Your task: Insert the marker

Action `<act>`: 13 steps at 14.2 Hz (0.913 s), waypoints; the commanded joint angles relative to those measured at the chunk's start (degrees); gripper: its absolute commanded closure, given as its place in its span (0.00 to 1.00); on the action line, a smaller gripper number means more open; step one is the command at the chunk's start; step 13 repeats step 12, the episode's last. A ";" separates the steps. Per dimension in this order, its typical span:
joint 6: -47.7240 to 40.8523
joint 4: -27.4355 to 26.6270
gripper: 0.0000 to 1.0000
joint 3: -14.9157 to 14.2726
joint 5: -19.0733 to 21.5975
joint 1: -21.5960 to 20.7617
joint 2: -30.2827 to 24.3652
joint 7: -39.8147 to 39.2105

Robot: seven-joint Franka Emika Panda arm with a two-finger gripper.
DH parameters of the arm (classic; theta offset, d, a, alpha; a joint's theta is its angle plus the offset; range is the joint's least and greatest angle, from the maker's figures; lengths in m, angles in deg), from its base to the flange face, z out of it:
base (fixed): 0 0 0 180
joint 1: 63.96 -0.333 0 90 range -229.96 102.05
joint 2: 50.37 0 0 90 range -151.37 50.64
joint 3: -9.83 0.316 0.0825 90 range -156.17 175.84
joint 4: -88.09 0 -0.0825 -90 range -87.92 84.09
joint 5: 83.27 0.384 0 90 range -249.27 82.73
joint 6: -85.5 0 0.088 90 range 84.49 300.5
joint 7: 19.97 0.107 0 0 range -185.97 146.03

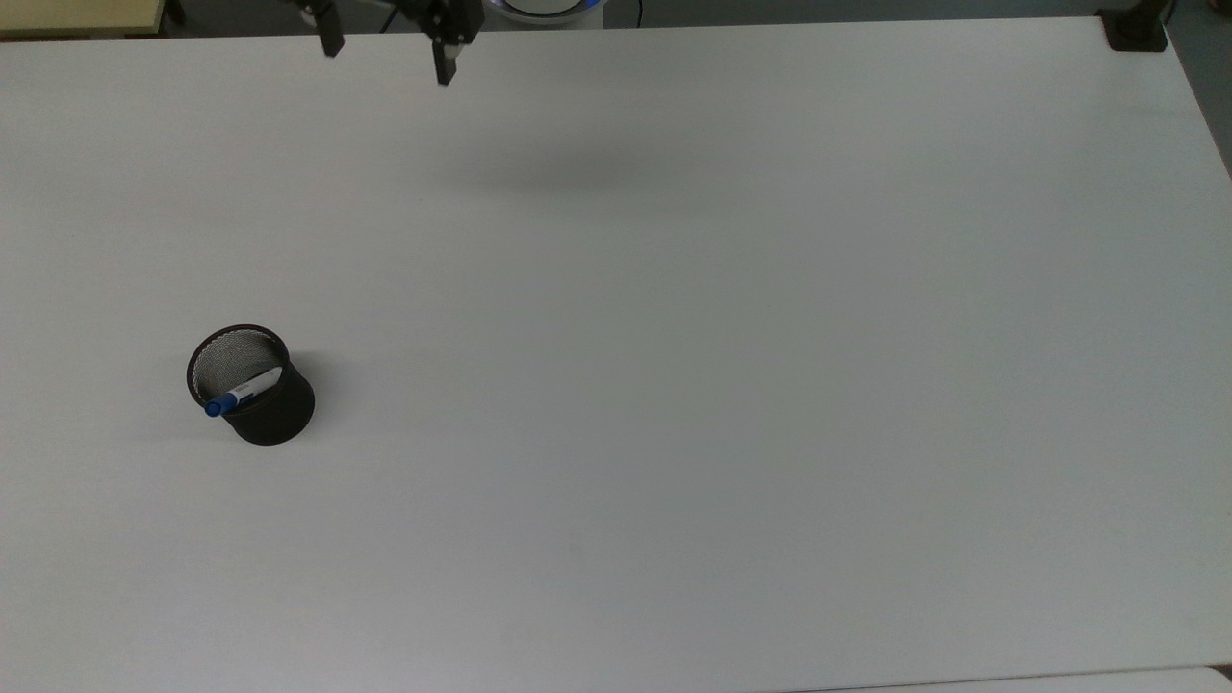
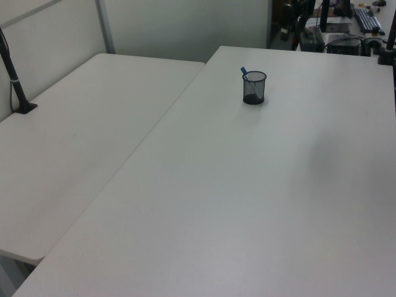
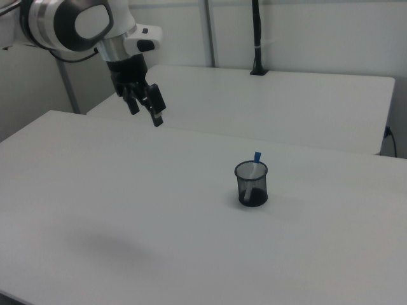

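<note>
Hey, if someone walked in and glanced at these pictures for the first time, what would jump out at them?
First, the black mesh cup standing alone on the broad white table, toward the top view's left, with the marker leaning inside it, blue cap poking over the rim. Next, the gripper, open and empty, raised high above the table in the right view's upper left, well away from the cup.

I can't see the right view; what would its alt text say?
A black mesh cup stands on a white table with a blue-capped marker leaning inside, cap poking above the rim. Up at the right view's left, the robot's gripper hangs open and empty, well away from the cup.
</note>
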 commanded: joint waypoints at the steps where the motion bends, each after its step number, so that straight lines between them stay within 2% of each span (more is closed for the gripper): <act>1: -4.88 -0.37 0.00 -1.68 1.81 -1.49 -1.04 -1.84; 6: -4.09 -0.28 0.00 -1.50 1.81 -1.14 -0.07 -14.32; 13: -2.78 -0.28 0.00 -1.15 1.28 -0.96 -0.24 -13.81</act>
